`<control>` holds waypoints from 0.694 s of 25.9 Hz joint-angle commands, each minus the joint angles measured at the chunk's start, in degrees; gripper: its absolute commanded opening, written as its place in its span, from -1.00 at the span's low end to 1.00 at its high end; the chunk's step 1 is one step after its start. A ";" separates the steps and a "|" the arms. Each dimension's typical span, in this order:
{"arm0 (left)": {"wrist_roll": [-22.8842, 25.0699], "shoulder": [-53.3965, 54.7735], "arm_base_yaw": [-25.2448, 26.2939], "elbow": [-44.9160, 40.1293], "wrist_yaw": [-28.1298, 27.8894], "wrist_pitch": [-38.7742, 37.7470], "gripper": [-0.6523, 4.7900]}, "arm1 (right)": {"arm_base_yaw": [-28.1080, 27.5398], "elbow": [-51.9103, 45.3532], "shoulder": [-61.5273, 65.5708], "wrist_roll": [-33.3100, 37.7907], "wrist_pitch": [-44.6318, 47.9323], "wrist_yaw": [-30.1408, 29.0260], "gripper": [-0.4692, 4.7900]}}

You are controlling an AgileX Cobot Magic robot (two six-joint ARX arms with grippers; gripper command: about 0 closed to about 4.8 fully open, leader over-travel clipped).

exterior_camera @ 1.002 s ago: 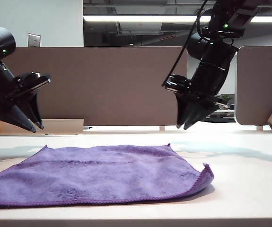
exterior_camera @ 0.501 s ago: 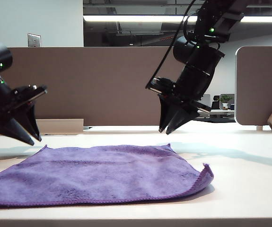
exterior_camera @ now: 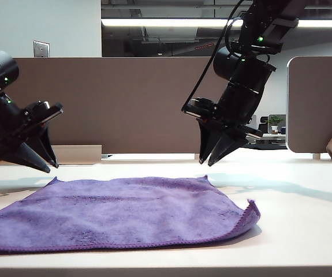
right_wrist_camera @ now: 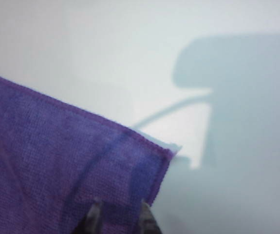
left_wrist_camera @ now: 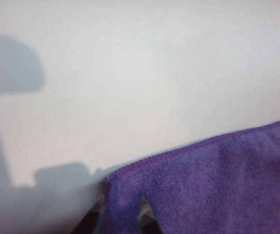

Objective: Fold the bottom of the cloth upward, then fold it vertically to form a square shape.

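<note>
- Purple fuzzy microfibre cloth [exterior_camera: 119, 210] w/ stitched hem lies spread on the white tabletop [exterior_camera: 304, 219], nearly flat, near-right corner curled up.
- Left gripper [exterior_camera: 45, 166] hangs over cloth's far-left corner, jaws slightly apart, holding nothing, prob. lining up a pinch.
- Right gripper [exterior_camera: 207, 161] hangs over far-right corner, jaws slightly apart, empty; both aimed at corners so the edge lifts evenly.

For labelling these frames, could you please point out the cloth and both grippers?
cloth [exterior_camera: 125, 210], exterior view, middle of its top surface.
left gripper [exterior_camera: 45, 166], exterior view, its fingertips.
right gripper [exterior_camera: 206, 162], exterior view, its fingertips.
</note>
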 commanded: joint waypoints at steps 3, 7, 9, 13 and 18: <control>-0.76 1.09 0.07 0.20 0.04 0.94 -0.43 | 0.11 0.24 -0.37 0.87 0.79 0.04 -0.43; -0.98 1.14 0.20 0.22 0.33 0.46 -0.43 | 0.11 0.24 -0.37 1.11 0.55 0.02 -0.43; -1.18 1.03 0.52 0.46 1.31 -0.92 -0.43 | 0.11 0.24 -0.37 1.14 0.31 0.02 -0.43; -1.20 1.05 1.22 1.86 4.24 -1.97 -0.43 | 0.13 0.24 -0.37 1.22 0.13 -0.04 -0.43; -0.55 1.07 1.29 5.05 4.76 -5.49 -0.43 | 0.11 0.24 -0.37 1.27 -0.28 -0.70 -0.43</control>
